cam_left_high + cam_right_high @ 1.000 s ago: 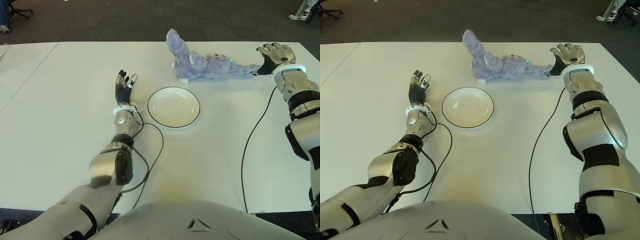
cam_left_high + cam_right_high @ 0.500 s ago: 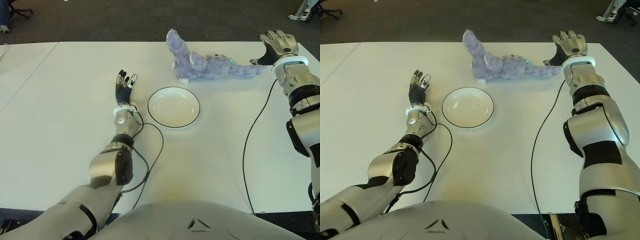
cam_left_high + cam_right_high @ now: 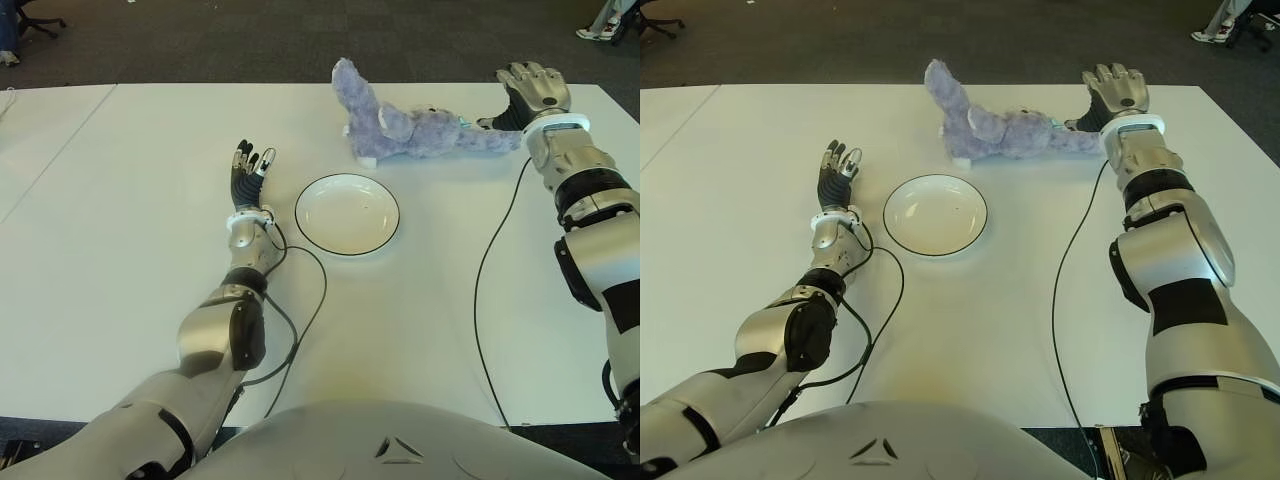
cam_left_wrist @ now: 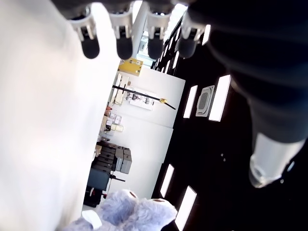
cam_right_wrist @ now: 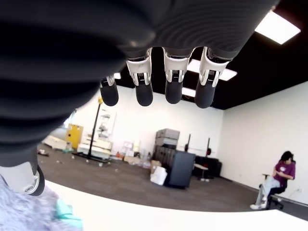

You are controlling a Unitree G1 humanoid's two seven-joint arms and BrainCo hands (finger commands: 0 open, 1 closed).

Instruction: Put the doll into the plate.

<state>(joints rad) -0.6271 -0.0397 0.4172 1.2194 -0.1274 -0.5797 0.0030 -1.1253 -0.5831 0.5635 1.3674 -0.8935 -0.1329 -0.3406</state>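
Observation:
A purple plush doll (image 3: 420, 125) lies on its side at the far middle of the white table (image 3: 120, 250), one limb sticking up. A white plate with a dark rim (image 3: 347, 213) sits bare in front of it. My right hand (image 3: 530, 90) is at the doll's right end, fingers spread and pointing away, held above the doll's tip; the right wrist view shows straight fingers (image 5: 171, 84) and purple fur (image 5: 21, 211) at the edge. My left hand (image 3: 248, 165) shows left of the plate, fingers straight, holding nothing.
Black cables run along the table beside each arm (image 3: 490, 290). A second white table (image 3: 40, 130) adjoins on the left. Dark carpet lies beyond the far edge. A seated person (image 5: 279, 175) shows far off in the right wrist view.
My right hand rose from the table at the doll's right end, then moved left and closer to the doll. The doll, plate and left hand stayed put.

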